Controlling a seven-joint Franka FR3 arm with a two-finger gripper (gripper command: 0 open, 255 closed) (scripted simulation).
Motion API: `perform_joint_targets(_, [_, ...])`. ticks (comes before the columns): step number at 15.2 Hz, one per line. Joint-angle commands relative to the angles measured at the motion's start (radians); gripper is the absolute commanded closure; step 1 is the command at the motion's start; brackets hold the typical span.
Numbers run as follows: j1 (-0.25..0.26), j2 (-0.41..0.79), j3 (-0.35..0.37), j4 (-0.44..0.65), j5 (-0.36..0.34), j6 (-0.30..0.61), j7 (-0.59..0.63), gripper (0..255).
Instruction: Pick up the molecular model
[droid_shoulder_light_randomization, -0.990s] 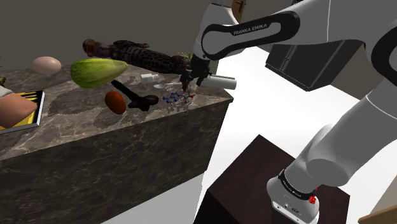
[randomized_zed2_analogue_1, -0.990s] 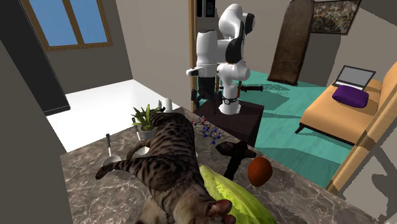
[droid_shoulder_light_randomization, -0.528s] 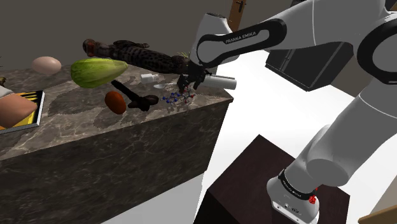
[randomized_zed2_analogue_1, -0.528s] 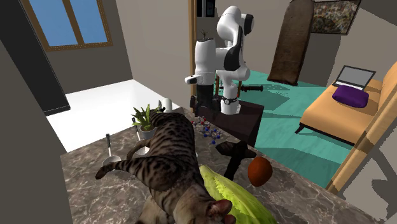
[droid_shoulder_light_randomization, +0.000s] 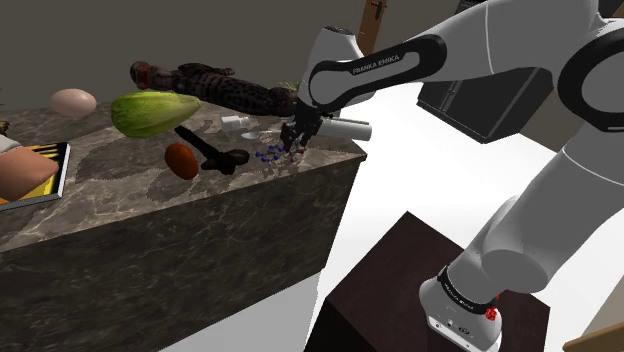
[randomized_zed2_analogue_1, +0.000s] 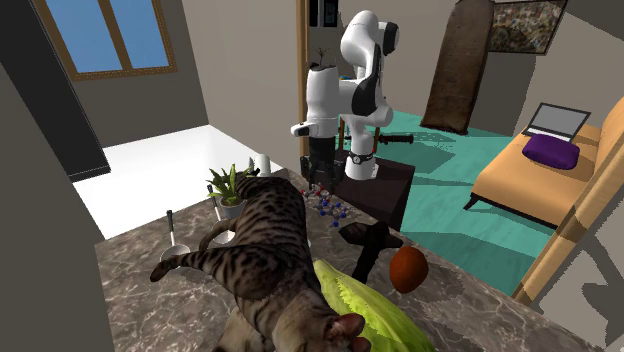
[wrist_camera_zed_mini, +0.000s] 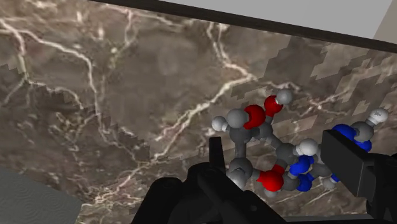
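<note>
Marble counter (wrist_camera_zed_mini: 95, 95), molecular model (wrist_camera_zed_mini: 284, 153): grey, red, blue, white balls

The arm (droid_shoulder_light_randomization: 520, 50) has glossy white, rounded links with dark grey joint bands, one lettered "FRANKA EMIKA" in white. Its gripper (droid_shoulder_light_randomization: 297, 141) is all black. A small red mark sits on the white base collar (droid_shoulder_light_randomization: 462, 298).

A dark marble counter (droid_shoulder_light_randomization: 105, 165) bears everything; a tabby cat (randomized_zed2_analogue_1: 265, 250) sprawls across it. Nearby lie a green leafy vegetable (droid_shoulder_light_randomization: 155, 113), a molecular model (droid_shoulder_light_randomization: 278, 155) and a potted plant (randomized_zed2_analogue_1: 229, 192).
</note>
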Motion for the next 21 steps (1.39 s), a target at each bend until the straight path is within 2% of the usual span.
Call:
perform_joint_targets(1, [0.0, 0.001, 0.0, -0.001, 0.0, 0.0, 0.0, 255])
perform_joint_targets(5, [0.0, 0.003, 0.0, -0.001, 0.0, 0.003, -0.001, 255])
perform_joint_targets(21, [-0.004, -0.066, -0.003, 0.127, -0.008, -0.195, 0.016, 255])
